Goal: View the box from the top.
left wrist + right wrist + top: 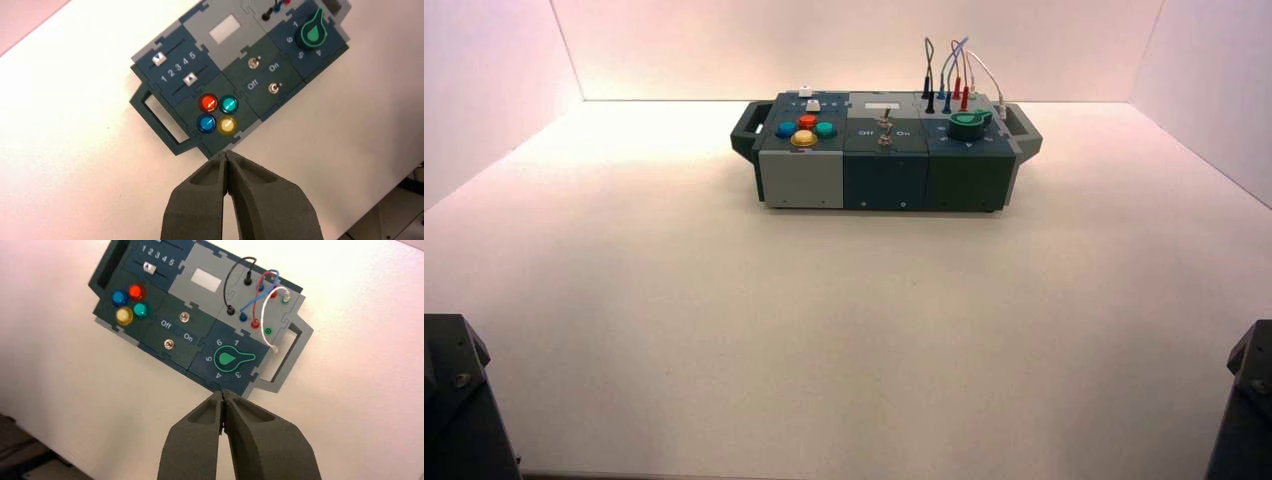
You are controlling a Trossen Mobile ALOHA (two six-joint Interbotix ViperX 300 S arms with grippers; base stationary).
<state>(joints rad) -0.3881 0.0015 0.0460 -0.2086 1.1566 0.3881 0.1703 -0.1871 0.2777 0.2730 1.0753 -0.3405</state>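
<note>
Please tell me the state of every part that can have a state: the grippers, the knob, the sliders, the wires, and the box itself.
Left gripper: shut, holding nothing, above the box's button end.
Right gripper: shut, holding nothing, above the knob end.
Box: standing flat on the table, untouched.
Green knob: tip pointing at 2.
Upper slider: near 2.
Lower slider: near 3.
Wires: plugged into sockets, except one loose end of the white wire.
Toggle switches: position unclear.

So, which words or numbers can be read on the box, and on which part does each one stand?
"1 2 3 4 5": between the two sliders of the box.
"Off", "On": between the two toggle switches.
"1 2 3 4 5 6": ring round the green knob.
Light rectangular plate: shows no text.
</note>
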